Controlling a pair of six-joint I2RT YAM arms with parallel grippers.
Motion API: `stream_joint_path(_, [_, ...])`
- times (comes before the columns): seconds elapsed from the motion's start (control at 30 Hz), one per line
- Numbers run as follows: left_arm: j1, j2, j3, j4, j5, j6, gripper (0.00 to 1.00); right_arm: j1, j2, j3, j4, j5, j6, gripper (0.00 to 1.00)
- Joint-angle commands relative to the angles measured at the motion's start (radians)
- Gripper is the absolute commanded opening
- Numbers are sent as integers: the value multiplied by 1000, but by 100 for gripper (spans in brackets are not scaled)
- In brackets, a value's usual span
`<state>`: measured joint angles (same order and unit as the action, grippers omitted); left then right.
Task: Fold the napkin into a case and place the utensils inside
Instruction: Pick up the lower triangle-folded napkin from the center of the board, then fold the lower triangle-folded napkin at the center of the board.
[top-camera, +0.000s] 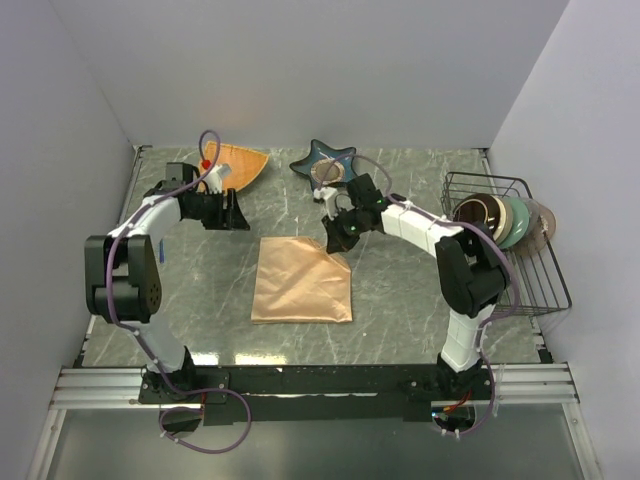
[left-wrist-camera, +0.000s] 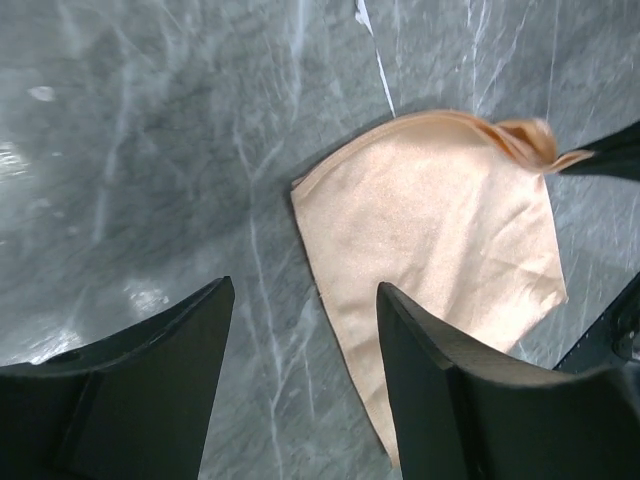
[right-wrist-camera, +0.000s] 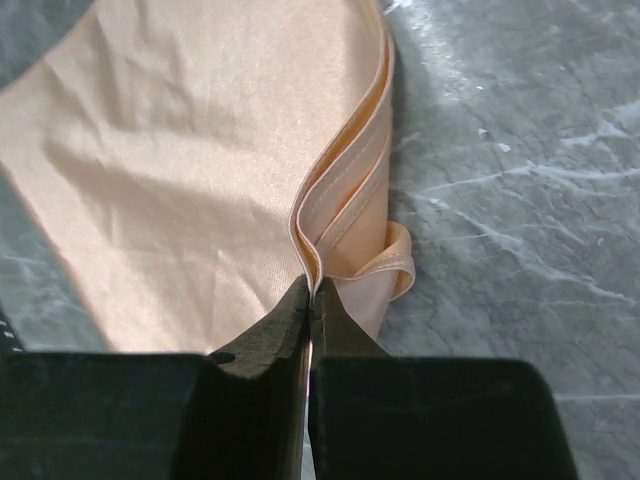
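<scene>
One shiny peach-orange satin napkin (top-camera: 301, 280) lying folded, roughly square, on grey veined marble tabletop (top-camera: 200, 300); faint creases, hemmed edges stacking in layers at far-right corner. Right gripper (right-wrist-camera: 308, 300) clenching that corner, black fingers pressing together on cloth, corner curling up. Left gripper (left-wrist-camera: 305, 290) hovering beyond napkin's far-left corner, fingers spread, grasping nothing. Bare marble lying open along napkin's left, near, right edges. Orange fan-shaped dish (top-camera: 240, 163), dark star-shaped dish (top-camera: 325, 162) sitting beyond napkin's far edge.
</scene>
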<state>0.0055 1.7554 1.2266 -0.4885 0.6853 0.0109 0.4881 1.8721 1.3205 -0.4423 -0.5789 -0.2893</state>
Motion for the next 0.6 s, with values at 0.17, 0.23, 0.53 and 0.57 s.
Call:
stream_joint_path(0.17, [50, -108, -53, -19, -12, -2, 66, 121, -151, -151, 66, 128, -293, 0])
stream_joint_path(0.23, [56, -122, -62, -22, -13, -2, 66, 135, -171, -191, 77, 137, -333, 0])
stream_joint_path(0.53, [60, -149, -87, -35, -6, 6, 66, 167, -304, -349, 114, 139, -580, 0])
stream_joint_path(0.57, [60, -151, -88, -38, -4, 6, 66, 165, -326, -359, 120, 136, -612, 0])
